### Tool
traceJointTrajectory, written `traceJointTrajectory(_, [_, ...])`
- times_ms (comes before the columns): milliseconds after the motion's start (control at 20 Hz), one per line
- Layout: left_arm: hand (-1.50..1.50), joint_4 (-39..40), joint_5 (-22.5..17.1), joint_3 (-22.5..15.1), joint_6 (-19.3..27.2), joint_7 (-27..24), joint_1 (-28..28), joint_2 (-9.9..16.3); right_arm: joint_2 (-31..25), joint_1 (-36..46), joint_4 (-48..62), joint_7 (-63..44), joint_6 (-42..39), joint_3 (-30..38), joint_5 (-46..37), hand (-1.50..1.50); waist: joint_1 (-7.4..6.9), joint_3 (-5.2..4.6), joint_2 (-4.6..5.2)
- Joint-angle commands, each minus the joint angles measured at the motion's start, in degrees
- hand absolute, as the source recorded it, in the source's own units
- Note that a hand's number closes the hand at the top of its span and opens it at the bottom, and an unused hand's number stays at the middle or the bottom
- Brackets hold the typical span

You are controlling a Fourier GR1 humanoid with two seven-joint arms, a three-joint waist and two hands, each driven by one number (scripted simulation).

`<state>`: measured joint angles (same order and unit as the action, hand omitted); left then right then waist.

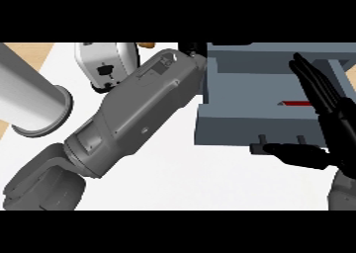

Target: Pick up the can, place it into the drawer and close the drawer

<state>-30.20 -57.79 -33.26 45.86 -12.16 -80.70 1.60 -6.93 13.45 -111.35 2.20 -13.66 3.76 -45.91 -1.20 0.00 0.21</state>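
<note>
While the left forearm (133,116) stretches diagonally up across the white tabletop (210,183), you cannot see its hand at all: the wrist end disappears at the top, by the drawer's near-left corner, so whether those fingers are curled or straight cannot be told. Your right hand (334,123) is the one doing the work. Its fingers (312,84) run long and straight up over the drawer's right side, and the thumb (294,153) lies across the front face beside the small handle (263,145); it has hold of nothing.

You can see the grey drawer (232,123) pulled out, its front wall toward you. A thin sliver of red (296,104) shows inside at the right, just beside the straight fingers. That is most likely the can, lying in the drawer, though too little of it shows to be sure.

If so, the placing step looks done and the closing step is in hand. Your next move calls for pushing the front face squarely away from you until it sits flush, keeping the fingers clear of the gap.

At the left stands a large white cylinder (27,99), and a white appliance (104,64) sits near the top; neither matters here.
</note>
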Motion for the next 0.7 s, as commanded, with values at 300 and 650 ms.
traceJointTrajectory(300, [-1.5,-6.5,3.5,-1.4,0.9,5.3,3.2,6.2,-2.9,13.7,25.4,2.2,7.2,-6.1,-15.8,-1.5,-1.26,-0.02,-0.21])
traceJointTrajectory(650, [-1.5,-14.7,5.1,-1.7,2.7,10.6,5.8,11.7,-0.4,20.1,46.3,3.9,20.8,-4.1,-21.3,-1.5,-2.04,0.04,-0.25])
